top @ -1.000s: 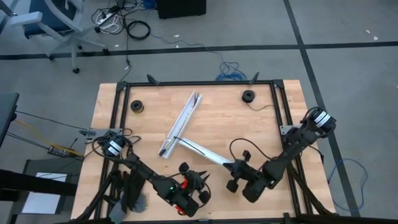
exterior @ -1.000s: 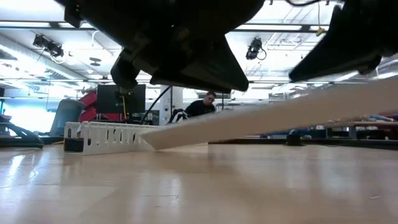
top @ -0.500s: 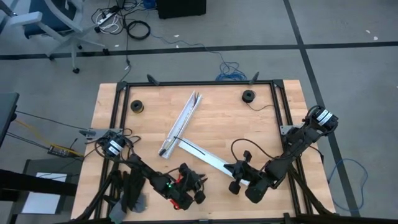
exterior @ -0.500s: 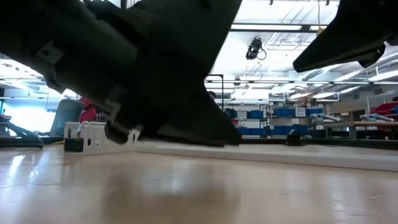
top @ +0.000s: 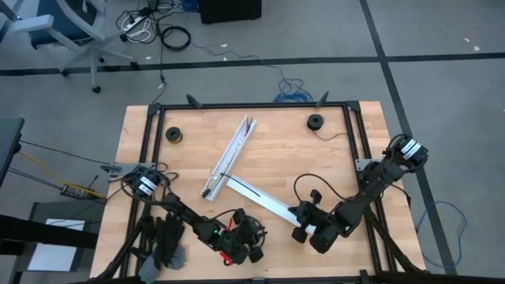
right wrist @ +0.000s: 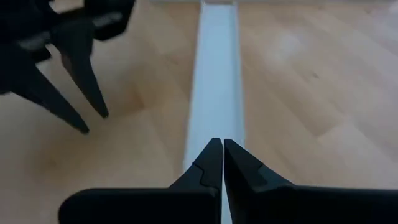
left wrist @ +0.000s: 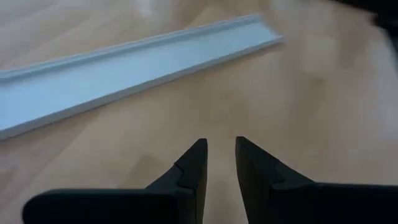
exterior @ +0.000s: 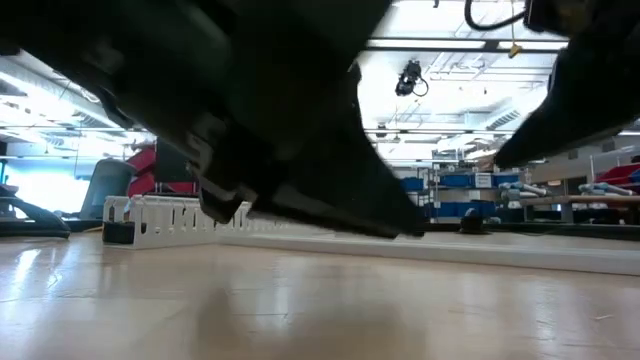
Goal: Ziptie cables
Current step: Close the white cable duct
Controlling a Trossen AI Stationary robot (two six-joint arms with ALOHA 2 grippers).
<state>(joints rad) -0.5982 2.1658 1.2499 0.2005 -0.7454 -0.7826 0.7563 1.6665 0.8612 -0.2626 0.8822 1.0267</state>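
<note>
A long white flat strip (top: 260, 197) lies on the wooden table, slanting from the middle toward the near right. My right gripper (right wrist: 217, 143) is shut, its tips over the strip's near-right end (top: 302, 217). My left gripper (left wrist: 219, 144) hangs low over bare wood at the near edge (top: 254, 233), left of that end. It is open by a narrow gap with nothing between the fingers. The white slotted channel (top: 233, 154) lies at the table's middle. Cables are visible on the floor around the table. My right gripper's shut fingertips stand over the middle of the strip's width (right wrist: 217, 118), close to its near-right end. They slant down from the near right and lie along the strip. The strip lies flat on the table. The tips are above it, not touching it.
Two small dark spools (top: 173, 134) (top: 316, 121) sit at the far left and far right of the table. A black frame (top: 252, 105) runs along the table's edges. Bare wood lies between the strip and the right edge.
The strip's near-right end, raised off the table a second ago, has come down, and the strip now lies flat. My left gripper has sunk toward the table and tipped downward. My right gripper has stayed at the strip's end, still shut.
</note>
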